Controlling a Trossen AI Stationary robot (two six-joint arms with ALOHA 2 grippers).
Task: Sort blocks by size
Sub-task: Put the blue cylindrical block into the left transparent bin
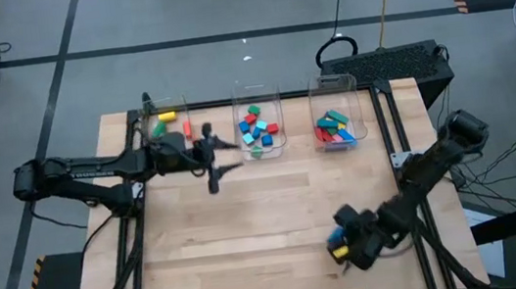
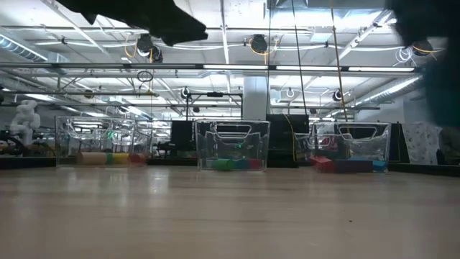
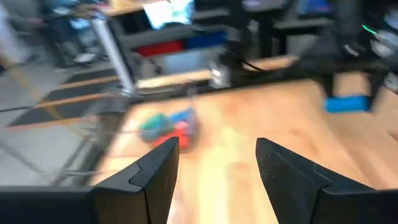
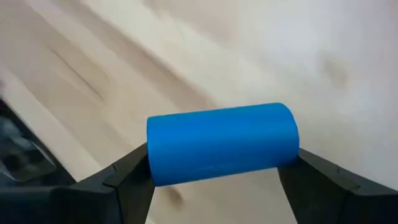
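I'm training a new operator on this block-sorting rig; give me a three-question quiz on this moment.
1. True or false: the right gripper has a blue cylinder between its fingers.
2. How many clear bins stand along the table's far edge, counting from the left bin? A) two B) three C) four
3. Fill in: the left gripper hovers with open fingers, holding ______.

Key
1. True: in the right wrist view both fingers sit against the cylinder's ends, near the table's front right.
2. B: left, middle bin and right bin.
3. Nothing: the left wrist view shows an empty gap between its fingers.
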